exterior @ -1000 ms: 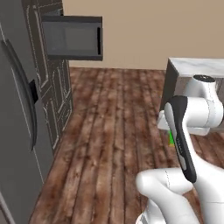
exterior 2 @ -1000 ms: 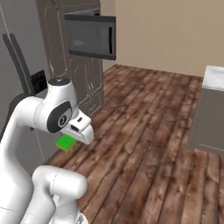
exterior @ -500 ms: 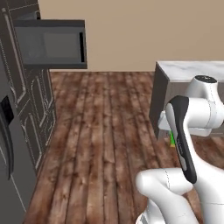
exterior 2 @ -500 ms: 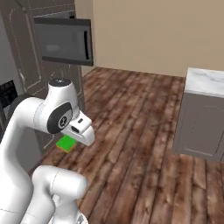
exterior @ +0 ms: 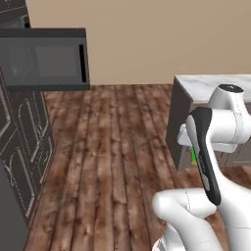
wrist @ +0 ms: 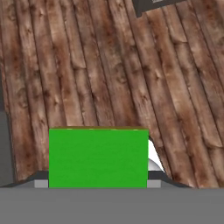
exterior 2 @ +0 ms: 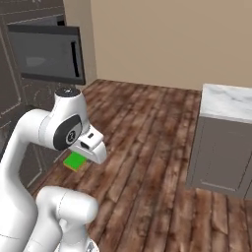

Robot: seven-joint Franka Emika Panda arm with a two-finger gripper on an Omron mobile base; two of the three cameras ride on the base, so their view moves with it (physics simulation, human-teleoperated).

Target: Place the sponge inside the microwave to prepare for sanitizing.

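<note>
Wood floor below; bright green block sponge, yellowish top edge.

My gripper has the sponge between its fingers, above the wood floor. Microwave up on the cabinet wall to my left, door swung out. Counter block to my right, well apart from it

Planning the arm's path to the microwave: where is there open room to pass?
The wood floor lies bare between the dark cabinets on the left and the marble-topped counter on the right. It is tighter near the open microwave door, which juts out over the floor. The sponge sits between the fingers.
</note>
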